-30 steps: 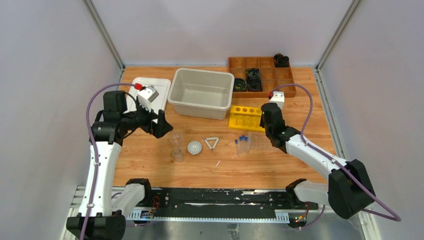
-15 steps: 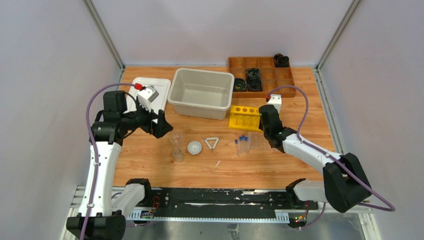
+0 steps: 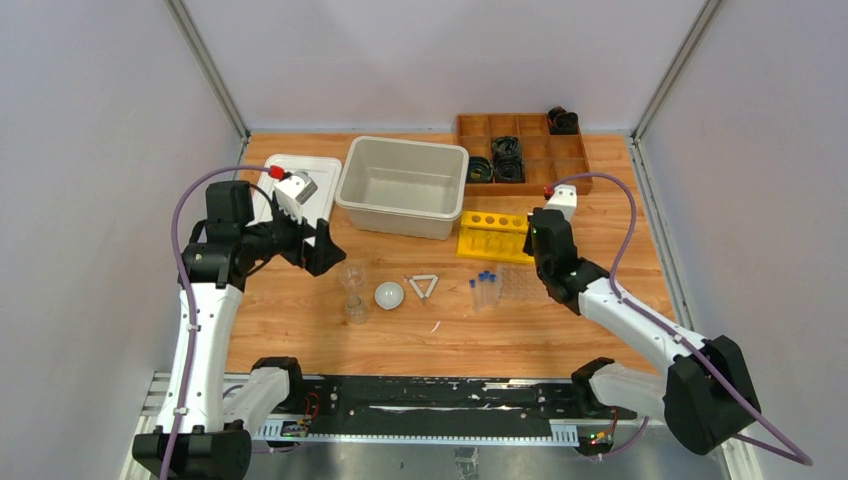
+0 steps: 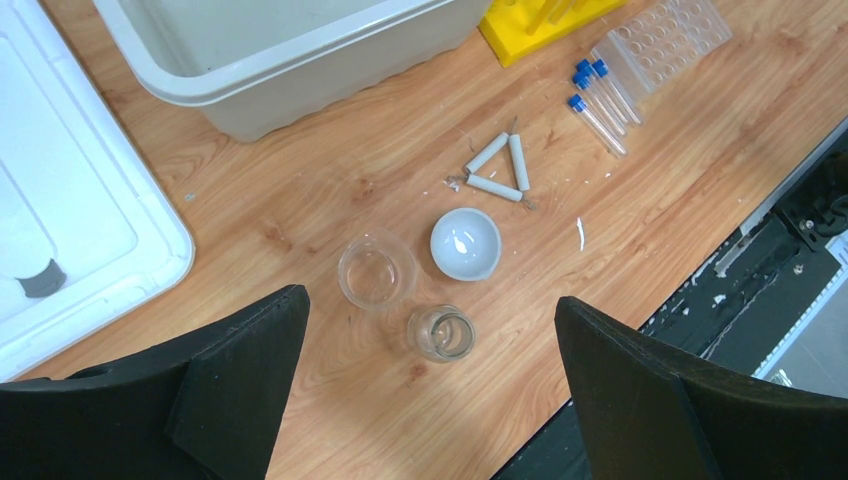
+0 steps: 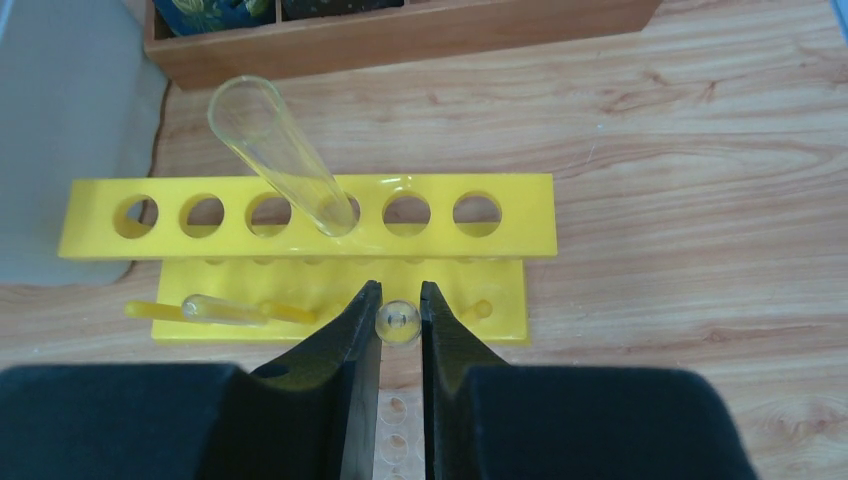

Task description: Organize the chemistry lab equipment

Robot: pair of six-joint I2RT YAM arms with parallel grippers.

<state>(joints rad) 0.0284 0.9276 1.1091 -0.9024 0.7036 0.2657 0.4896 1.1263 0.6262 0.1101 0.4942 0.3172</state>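
My left gripper [image 3: 322, 247] is open and empty, hovering above two clear glass beakers [image 4: 376, 272] [image 4: 441, 333] that stand upright. A white round dish [image 4: 465, 243] and a white triangle frame [image 4: 497, 170] lie just beyond them. Blue-capped tubes [image 4: 598, 100] lie next to a clear tube tray [image 4: 665, 35]. A thin rod [image 4: 580, 233] lies near the dish. My right gripper [image 5: 398, 318] is shut on a clear tube [image 5: 398, 324], seen end-on, over the near edge of the yellow rack [image 5: 300, 245]. Another clear tube [image 5: 285, 165] leans in the rack's fourth hole, and one [image 5: 225, 310] lies on its base.
A grey bin [image 3: 403, 186] stands behind the beakers, with a white tray [image 3: 285, 180] to its left. A wooden compartment box [image 3: 520, 150] with black items stands at the back right. A black rail [image 3: 430, 395] runs along the near edge.
My right gripper has swung slightly left and then back right above the yellow rack, still holding the tube. The left arm has not moved.
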